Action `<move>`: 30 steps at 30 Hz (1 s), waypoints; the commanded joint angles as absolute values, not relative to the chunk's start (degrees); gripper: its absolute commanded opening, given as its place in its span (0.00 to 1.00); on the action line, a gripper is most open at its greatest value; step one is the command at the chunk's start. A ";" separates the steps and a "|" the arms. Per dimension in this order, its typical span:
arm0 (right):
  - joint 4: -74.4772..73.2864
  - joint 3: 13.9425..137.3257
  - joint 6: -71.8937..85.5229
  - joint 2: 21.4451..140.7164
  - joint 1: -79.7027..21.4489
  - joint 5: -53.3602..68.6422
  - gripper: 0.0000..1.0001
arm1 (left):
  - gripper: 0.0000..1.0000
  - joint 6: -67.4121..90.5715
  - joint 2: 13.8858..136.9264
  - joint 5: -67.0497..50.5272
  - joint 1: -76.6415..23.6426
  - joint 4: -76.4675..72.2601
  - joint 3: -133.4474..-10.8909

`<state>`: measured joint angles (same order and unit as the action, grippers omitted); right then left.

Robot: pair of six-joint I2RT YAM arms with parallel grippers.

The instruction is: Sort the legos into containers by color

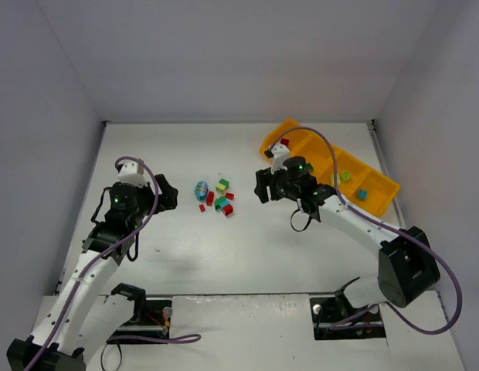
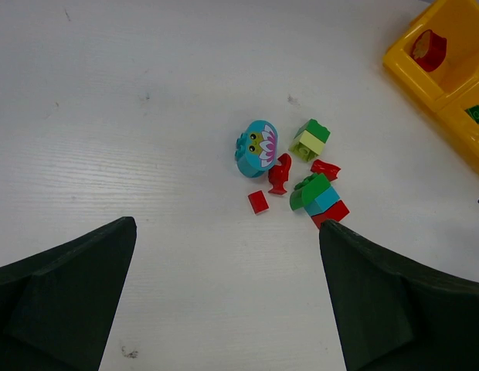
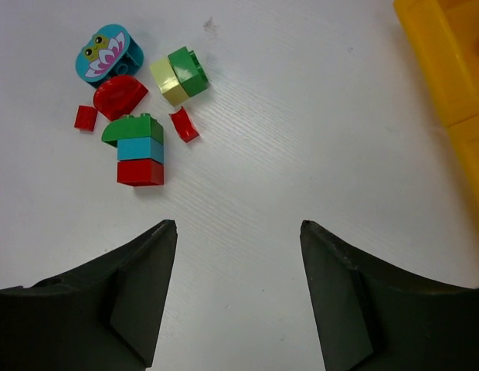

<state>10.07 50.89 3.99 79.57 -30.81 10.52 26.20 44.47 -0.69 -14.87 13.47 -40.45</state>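
- Right pincer (image 3: 238, 232) and left pincer (image 2: 228, 224) are spread wide; nothing is held by either.
- Partly done: a red brick (image 2: 429, 48) is seen in the tray's (image 3: 434, 66) end compartment, with green, yellow-green and teal pieces further along.
- Most legos (image 1: 215, 197) lie clustered mid-worktop (image 1: 224, 255), well apart from the tray.
- Green-teal-red stack (image 3: 139, 148) and green/yellow pair (image 3: 179, 75) appear joined; separation is probably needed first.
- Nothing is seen blocking the path.

White table (image 1: 224, 255) carries a cluster of legos (image 1: 222, 204) near its middle, the orange-yellow tray (image 3: 440, 69) well apart rightward
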 commanded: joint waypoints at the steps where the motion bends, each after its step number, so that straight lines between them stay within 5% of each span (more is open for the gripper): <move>1: 13.97 53.79 3.08 81.29 -31.73 9.49 0.61 | 0.97 26.63 44.56 -1.06 -14.59 10.28 -41.22; 10: 14.76 56.16 3.43 88.50 -36.12 10.20 0.58 | 0.97 26.72 44.91 -0.70 -14.59 10.46 -41.13; 15: 15.47 58.09 4.48 92.02 -38.05 10.46 0.34 | 0.97 26.72 45.96 -0.79 -14.59 10.55 -41.22; 18: 15.65 59.24 5.09 93.69 -38.93 10.46 0.37 | 0.97 26.81 46.32 -0.79 -14.59 10.55 -41.31; 24: 15.65 60.73 8.70 96.41 -40.60 8.53 0.62 | 0.97 26.89 46.76 -0.79 -14.59 10.55 -41.40; 30: 15.73 62.14 11.68 100.19 -41.92 8.00 0.63 | 0.97 26.98 47.28 -1.05 -14.59 10.46 -41.22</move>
